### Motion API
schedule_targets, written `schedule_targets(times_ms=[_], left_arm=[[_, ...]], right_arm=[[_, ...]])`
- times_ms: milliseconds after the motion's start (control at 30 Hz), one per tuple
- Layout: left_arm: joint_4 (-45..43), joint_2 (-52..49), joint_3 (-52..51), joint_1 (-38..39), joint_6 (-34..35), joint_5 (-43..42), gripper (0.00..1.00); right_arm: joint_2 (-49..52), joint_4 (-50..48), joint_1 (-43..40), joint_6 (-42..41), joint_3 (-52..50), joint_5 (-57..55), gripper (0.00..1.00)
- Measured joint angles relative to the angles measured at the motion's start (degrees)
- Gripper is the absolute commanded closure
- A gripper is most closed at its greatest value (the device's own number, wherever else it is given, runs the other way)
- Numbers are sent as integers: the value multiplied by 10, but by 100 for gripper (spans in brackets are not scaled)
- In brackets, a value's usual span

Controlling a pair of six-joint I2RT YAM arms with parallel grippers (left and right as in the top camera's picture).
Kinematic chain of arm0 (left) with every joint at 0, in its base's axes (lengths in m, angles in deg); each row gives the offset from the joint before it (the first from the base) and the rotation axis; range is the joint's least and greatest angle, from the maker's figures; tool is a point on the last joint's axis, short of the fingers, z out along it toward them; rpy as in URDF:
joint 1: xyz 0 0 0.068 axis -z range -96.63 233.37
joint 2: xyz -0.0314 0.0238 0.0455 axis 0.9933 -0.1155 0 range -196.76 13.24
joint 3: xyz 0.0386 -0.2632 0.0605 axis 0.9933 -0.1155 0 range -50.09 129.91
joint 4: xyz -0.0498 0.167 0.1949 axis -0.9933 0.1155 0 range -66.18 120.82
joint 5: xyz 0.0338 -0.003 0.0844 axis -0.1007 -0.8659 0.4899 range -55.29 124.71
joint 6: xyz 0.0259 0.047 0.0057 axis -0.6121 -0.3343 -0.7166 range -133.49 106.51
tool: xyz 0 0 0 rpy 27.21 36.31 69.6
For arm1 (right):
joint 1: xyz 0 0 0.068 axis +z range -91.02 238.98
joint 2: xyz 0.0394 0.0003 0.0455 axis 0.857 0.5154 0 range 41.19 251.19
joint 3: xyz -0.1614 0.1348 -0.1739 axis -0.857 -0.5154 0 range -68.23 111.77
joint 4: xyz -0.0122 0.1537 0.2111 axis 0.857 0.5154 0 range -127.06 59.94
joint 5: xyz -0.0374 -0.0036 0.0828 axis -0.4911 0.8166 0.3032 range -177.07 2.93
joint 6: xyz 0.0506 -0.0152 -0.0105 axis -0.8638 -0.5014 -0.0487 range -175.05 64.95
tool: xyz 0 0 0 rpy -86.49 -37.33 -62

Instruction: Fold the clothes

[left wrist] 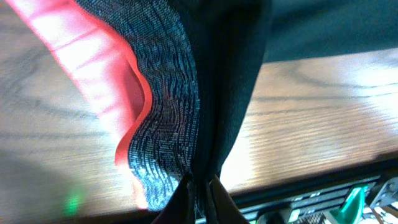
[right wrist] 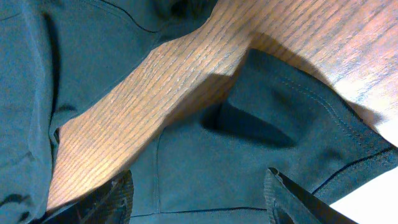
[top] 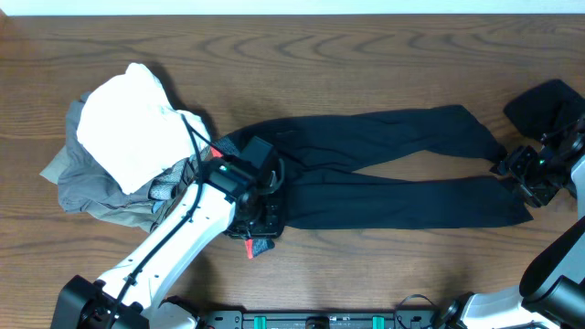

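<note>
Long black trousers (top: 393,174) lie spread across the table, legs pointing right. My left gripper (top: 257,224) is shut on their waist end, where the grey waistband (left wrist: 165,118) and red inside (left wrist: 93,68) show in the left wrist view; the fingertips (left wrist: 199,190) pinch the black fabric. My right gripper (top: 523,175) is open at the leg cuffs on the right. In the right wrist view its fingers (right wrist: 199,196) straddle a black trouser leg end (right wrist: 249,155) lying on the wood.
A pile of other garments, white (top: 128,128) on top of grey (top: 82,187), sits at the left beside my left arm. Another dark garment (top: 547,108) lies at the far right edge. Equipment runs along the table's front edge (top: 329,320).
</note>
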Motion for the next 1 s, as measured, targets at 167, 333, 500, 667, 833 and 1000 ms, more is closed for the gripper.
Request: schedule_targets(times_ms=[167,333,500,667,833,1000], left_arm=[[3,0,0,17,12,5,77],[58,0,0,17,17,45,63],[73,0,-2,17,43,95,47],[31,0,-51,17,69,105,44],[-60,0,-123,17,76,79,50],[-102,0,-146,17,69,68,65]], right_arm=[[0,0,0,0,0,0,33],[0,0,0,0,0,0,33],[0,0,0,0,0,0,31],[0,1,0,0,0,0,31],[0,1,0,0,0,0,31],[0,1,0,0,0,0,31]])
